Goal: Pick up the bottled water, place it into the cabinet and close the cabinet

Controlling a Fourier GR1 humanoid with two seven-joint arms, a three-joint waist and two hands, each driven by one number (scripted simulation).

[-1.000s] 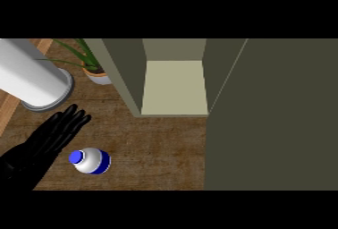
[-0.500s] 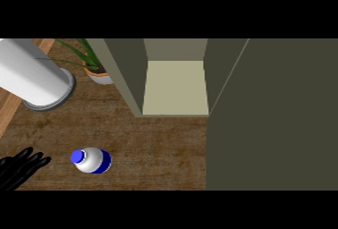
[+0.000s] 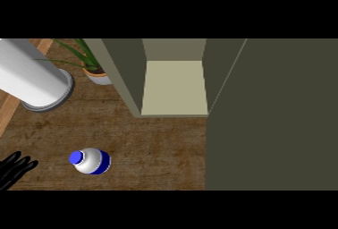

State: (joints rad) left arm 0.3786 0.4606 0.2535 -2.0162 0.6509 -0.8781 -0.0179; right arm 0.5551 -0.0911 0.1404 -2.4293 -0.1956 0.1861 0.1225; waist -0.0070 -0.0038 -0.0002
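Near the lower left of the wooden surface (image 3: 152,147), the bottled water (image 3: 90,161) stands upright, seen from above with its blue cap toward the left, in the same spot as a second ago. Only the black fingers of the left hand (image 3: 14,167) show at the left edge, straight and apart from the bottle; a second ago the whole hand lay spread just above the bottle, and it has since drawn back down to the corner. Farther back, the cabinet (image 3: 175,85) stands open, its pale shelf bare, its dark door (image 3: 277,116) filling the right side. A white cylinder (image 3: 33,76) and a potted plant (image 3: 92,71) stand at upper left.
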